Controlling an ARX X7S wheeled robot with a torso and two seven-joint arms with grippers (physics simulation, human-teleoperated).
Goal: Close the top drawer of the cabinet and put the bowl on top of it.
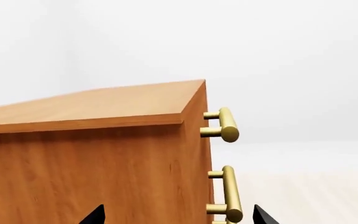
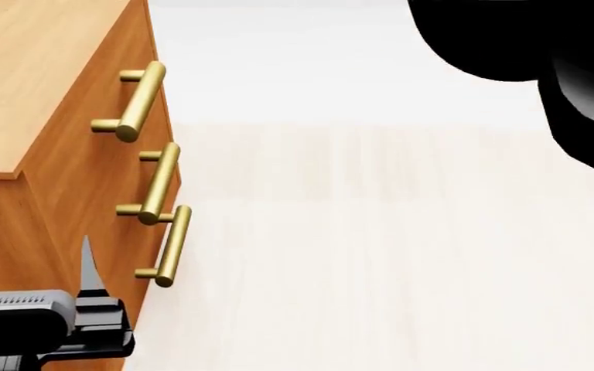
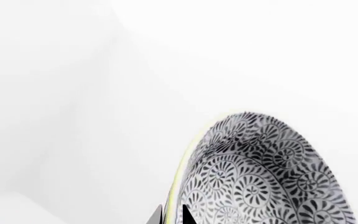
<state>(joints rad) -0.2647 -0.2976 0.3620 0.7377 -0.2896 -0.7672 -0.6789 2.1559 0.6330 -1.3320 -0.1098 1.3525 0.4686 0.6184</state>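
The orange-brown cabinet (image 2: 29,77) fills the left of the head view, its flat top bare. The top drawer (image 2: 101,85), with its brass bar handle (image 2: 137,100), lies flush with the two fronts below. My left gripper (image 1: 179,217) is open and empty, its black fingertips (image 1: 95,215) spread in front of the cabinet's side (image 1: 104,163), near the second handle (image 1: 230,193). My right gripper (image 3: 173,215) is shut on the rim of the patterned bowl (image 3: 260,172), held up against a white background. The bowl does not show in the head view.
The right arm's black body (image 2: 544,46) crosses the upper right of the head view. Pale wood floor (image 2: 380,247) stretches in front of the cabinet. The lowest handle (image 2: 171,247) sticks out close to my left gripper (image 2: 89,267).
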